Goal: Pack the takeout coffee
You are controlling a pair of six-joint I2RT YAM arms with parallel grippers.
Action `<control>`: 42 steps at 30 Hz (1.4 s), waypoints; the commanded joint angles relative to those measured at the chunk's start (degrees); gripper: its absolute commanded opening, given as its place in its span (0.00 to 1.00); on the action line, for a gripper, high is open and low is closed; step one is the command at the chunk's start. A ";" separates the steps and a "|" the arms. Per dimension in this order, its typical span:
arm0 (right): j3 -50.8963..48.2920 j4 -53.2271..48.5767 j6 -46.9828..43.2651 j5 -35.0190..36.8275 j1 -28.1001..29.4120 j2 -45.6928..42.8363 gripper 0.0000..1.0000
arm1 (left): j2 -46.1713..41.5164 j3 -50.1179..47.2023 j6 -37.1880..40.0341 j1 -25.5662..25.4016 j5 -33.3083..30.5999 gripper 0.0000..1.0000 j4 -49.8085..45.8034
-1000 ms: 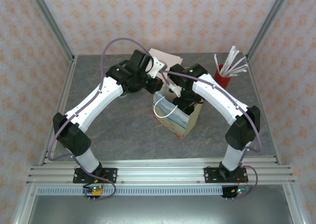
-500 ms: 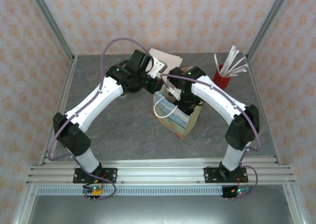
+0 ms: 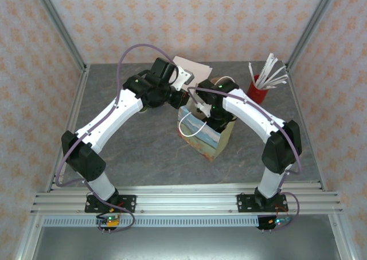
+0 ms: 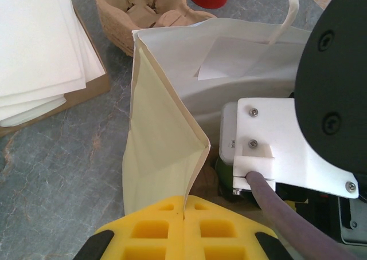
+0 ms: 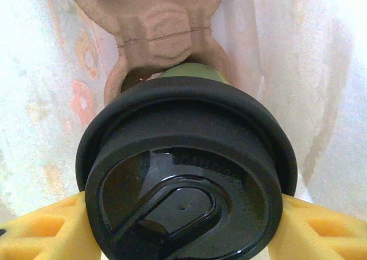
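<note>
Grey marble-look table (image 3: 143, 151) under me, w/ an aluminium rail (image 3: 183, 198) along the near edge where both my bases were bolted. Walls (image 3: 189, 19) on three sides wore pale paper w/ an orange motif, metal posts (image 3: 59, 28) in the corners. The paper bag (image 3: 202, 135) stood upright approx mid-table, mouth open. My left gripper (image 4: 184, 211) was pinched shut on the bag's side fold at the rim, yellow pads (image 4: 172, 205) meeting w/ the paper between them. My right gripper (image 5: 183, 228) was down inside the bag mouth, still part open and lowering around the takeout coffee (image 5: 183, 174): its pads (image 5: 40, 231) on either side of the black lid, green side just showing behind. The cup sat between the bag's white inner walls, above a brown pulp carrier (image 5: 160, 25) lower in the bag; couldn't tell if they touched. Behind the bag on the table: another pulp tray (image 4: 143, 14), a stack of white sheets (image 4: 34, 48) on brown card, and a red cup (image 3: 258, 91) of white straws far right
</note>
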 commanded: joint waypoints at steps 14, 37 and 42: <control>-5.17 2.14 0.23 1.69 0.34 3.03 0.66 | -0.78 -1.31 0.26 0.61 0.32 0.05 -0.61; 0.05 -0.64 2.01 6.88 2.59 2.39 0.74 | -0.85 -1.29 0.14 0.60 0.62 0.05 -0.68; 0.90 -1.30 2.82 7.25 2.70 2.15 0.78 | -0.69 -1.12 -0.06 0.59 0.74 0.05 -0.61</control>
